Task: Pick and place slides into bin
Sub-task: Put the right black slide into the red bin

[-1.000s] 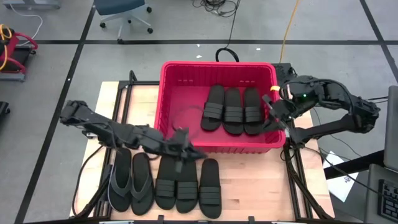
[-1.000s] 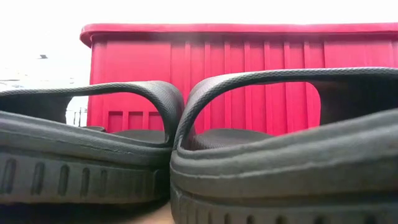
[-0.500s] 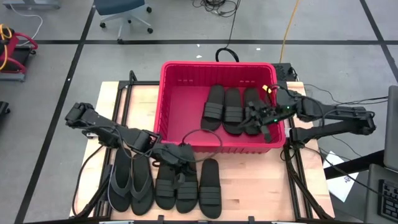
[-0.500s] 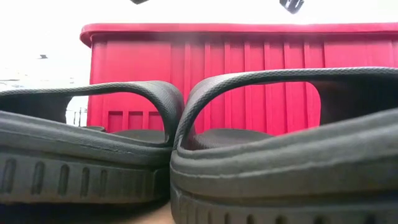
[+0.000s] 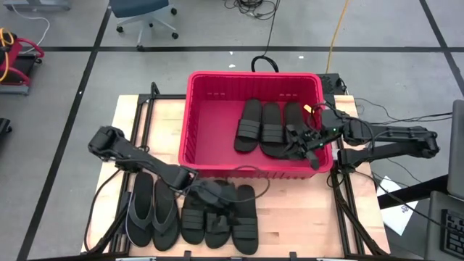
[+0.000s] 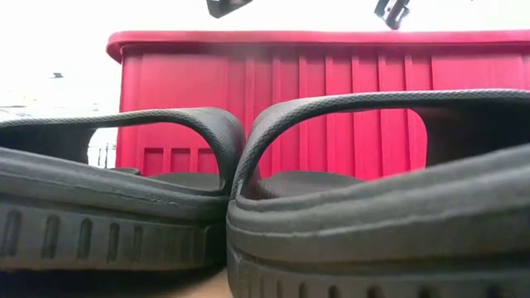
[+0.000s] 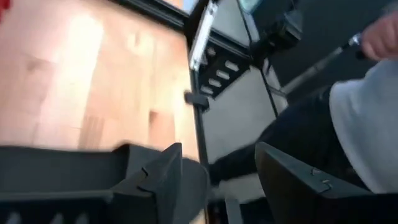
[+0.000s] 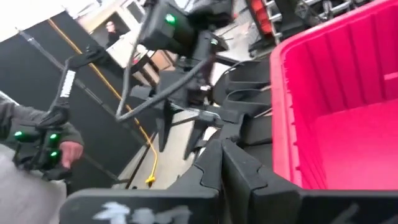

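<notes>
Three black slides lie side by side on the floor of the red bin. On the table, near its front edge, several more slides lie in a row: a thong pair and three band slides. My left gripper hovers open above the band slides; a slide shows just beneath its fingers. My right gripper is shut and empty above the bin's right side, over the rightmost slide there.
The bin's near wall rises right behind the row of slides. Bare wooden table lies to the right of the row. A person stands beyond the table's edge. An office chair is on the floor far behind.
My left gripper has sunk and moved from the bin's near wall toward the table's near edge, over the band slides, and its fingers stand wider apart. My right gripper has dropped and moved from the bin's right rim leftward over the slides inside, rolling as it went.
</notes>
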Controlling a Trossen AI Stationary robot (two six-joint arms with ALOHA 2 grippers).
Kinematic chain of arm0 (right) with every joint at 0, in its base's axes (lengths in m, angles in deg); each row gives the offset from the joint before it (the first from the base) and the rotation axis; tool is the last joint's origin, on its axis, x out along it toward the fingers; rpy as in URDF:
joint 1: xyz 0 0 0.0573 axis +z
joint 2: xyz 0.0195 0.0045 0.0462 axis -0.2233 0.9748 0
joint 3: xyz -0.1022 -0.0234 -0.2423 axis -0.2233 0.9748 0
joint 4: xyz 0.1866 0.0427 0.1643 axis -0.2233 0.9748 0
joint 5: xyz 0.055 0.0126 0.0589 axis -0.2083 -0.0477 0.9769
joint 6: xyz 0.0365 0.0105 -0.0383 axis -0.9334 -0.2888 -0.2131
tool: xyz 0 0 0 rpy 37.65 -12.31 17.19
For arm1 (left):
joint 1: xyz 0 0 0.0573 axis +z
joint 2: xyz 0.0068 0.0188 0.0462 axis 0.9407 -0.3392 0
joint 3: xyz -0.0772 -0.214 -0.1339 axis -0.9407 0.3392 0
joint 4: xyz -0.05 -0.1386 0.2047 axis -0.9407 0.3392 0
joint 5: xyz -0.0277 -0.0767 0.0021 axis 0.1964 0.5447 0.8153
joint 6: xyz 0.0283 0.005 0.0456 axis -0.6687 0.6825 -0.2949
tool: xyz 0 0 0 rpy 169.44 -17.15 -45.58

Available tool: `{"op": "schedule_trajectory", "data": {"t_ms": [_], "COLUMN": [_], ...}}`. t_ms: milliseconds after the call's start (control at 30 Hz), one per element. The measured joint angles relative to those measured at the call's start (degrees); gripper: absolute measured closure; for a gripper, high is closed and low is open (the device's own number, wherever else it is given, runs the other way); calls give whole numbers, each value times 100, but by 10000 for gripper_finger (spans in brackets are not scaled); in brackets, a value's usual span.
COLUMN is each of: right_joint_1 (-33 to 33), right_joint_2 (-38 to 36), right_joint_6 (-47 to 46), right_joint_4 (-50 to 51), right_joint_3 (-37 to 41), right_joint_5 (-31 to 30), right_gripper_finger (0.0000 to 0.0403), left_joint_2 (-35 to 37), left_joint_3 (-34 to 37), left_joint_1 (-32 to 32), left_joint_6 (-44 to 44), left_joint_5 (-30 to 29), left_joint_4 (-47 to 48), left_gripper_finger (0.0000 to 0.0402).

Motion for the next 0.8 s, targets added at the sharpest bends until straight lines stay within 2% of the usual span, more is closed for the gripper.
{"op": "schedule_trajectory", "data": {"t_ms": [100, 333, 567, 800], "right_joint_1": [-2, -2, 0, 4], "right_joint_2": [-86, -221, -264, -342], "right_joint_6": [13, 336, 160, 109], "right_joint_4": [91, 213, 475, 567], "right_joint_3": [0, 0, 0, 0], "right_joint_5": [14, 564, 889, 891], "right_gripper_finger": [403, 403, 403, 403], "left_joint_2": [-228, -723, -1085, -1513], "left_joint_3": [0, 4, 0, 4], "left_joint_1": [15, 41, 34, 34], "left_joint_6": [60, 316, 445, 404], "left_joint_5": [-61, 46, -6, -105], "left_joint_4": [-189, -124, -444, -484], "left_gripper_finger": [195, 192, 192, 192]}}
